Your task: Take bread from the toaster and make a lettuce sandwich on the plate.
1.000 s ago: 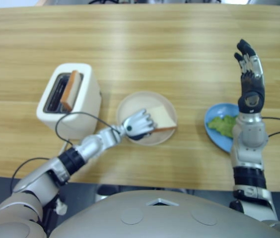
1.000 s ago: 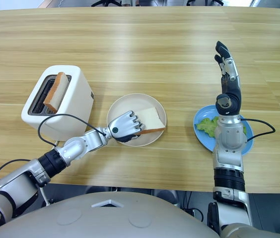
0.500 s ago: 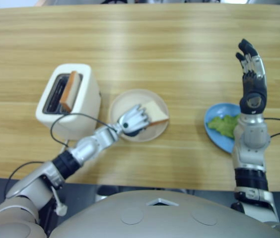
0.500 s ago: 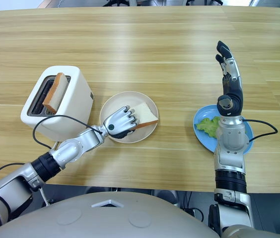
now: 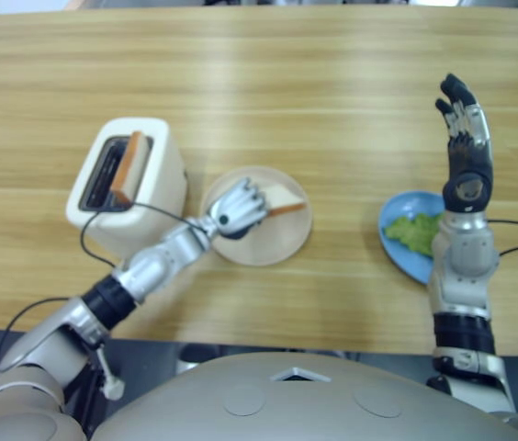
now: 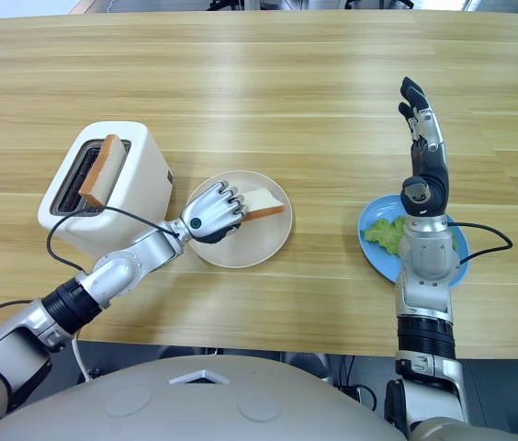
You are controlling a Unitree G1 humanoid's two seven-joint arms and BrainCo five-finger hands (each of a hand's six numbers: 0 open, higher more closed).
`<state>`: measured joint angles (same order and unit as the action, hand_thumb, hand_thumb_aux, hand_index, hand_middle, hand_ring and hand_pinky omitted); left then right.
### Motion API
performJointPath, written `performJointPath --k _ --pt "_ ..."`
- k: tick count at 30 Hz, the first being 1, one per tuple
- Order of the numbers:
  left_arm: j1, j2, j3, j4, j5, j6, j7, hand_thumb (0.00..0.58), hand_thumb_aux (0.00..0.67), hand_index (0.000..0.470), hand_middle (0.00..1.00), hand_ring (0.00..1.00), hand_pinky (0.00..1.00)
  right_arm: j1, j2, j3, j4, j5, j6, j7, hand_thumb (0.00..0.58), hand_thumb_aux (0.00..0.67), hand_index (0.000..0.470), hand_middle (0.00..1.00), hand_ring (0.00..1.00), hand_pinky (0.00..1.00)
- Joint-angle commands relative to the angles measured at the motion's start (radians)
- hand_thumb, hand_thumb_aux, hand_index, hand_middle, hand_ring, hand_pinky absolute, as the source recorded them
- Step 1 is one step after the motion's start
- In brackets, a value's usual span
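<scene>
A white toaster (image 5: 129,186) stands at the left with one toasted bread slice (image 5: 130,166) upright in its slot. Just right of it lies a beige plate (image 6: 250,248). My left hand (image 6: 211,212) hovers over the plate's far left part, fingers curled on a second bread slice (image 6: 263,202), which sticks out to the right, tilted just above the plate. Green lettuce (image 6: 386,231) lies on a blue plate (image 6: 452,262) at the right. My right hand (image 6: 422,118) is held up above the blue plate, fingers straight and holding nothing.
A black cable (image 6: 103,216) loops from my left arm across the front of the toaster. Another black cable (image 6: 484,241) runs over the blue plate beside my right forearm. The wooden table (image 6: 268,83) stretches far beyond the plates.
My left hand has drawn back and away toward the plate's far left edge, taking the bread slice along and tilting it. The beige plate slid slightly left. The right arm has kept still.
</scene>
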<state>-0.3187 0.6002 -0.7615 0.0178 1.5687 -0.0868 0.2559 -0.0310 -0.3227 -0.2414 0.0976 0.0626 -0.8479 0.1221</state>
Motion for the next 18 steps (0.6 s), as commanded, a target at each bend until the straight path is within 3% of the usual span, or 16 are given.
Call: performJointPath --k 1,7,8,9,13,18 --pt "0.015 0.031 -0.043 0.047 0.009 -0.067 -0.051 0.58 0.67 0.46 0.51 0.51 0.51 0.0 0.0 -0.006 -0.011 -0.004 0.006 0.001 0.0 0.0 0.0 0.0 0.0 0.0" --pt "0.036 0.058 -0.083 0.076 -0.046 -0.181 -0.111 0.58 0.67 0.46 0.47 0.47 0.47 -0.001 -0.004 -0.008 -0.011 -0.001 0.005 0.002 0.0 0.0 0.0 0.0 0.0 0.0" --pt "0.046 0.054 -0.074 0.064 -0.072 -0.191 -0.117 0.58 0.67 0.46 0.29 0.29 0.29 -0.001 -0.005 -0.008 -0.01 -0.001 0.005 0.003 0.0 0.0 0.0 0.0 0.0 0.0" --pt "0.059 0.045 -0.058 0.047 -0.114 -0.197 -0.138 0.0 0.0 0.0 0.0 0.0 0.0 -0.001 -0.005 -0.009 -0.011 -0.001 0.004 0.003 0.0 0.0 0.0 0.0 0.0 0.0" --pt "0.089 0.026 0.009 -0.081 -0.271 -0.235 -0.214 0.0 0.0 0.0 0.0 0.0 0.0 0.002 -0.008 -0.013 -0.013 0.002 0.003 0.003 0.0 0.0 0.0 0.0 0.0 0.0" --pt "0.083 0.029 0.109 -0.2 -0.329 -0.228 -0.243 0.0 0.0 0.0 0.0 0.0 0.0 0.003 -0.011 -0.018 -0.013 0.003 0.001 0.003 0.0 0.0 0.0 0.0 0.0 0.0"
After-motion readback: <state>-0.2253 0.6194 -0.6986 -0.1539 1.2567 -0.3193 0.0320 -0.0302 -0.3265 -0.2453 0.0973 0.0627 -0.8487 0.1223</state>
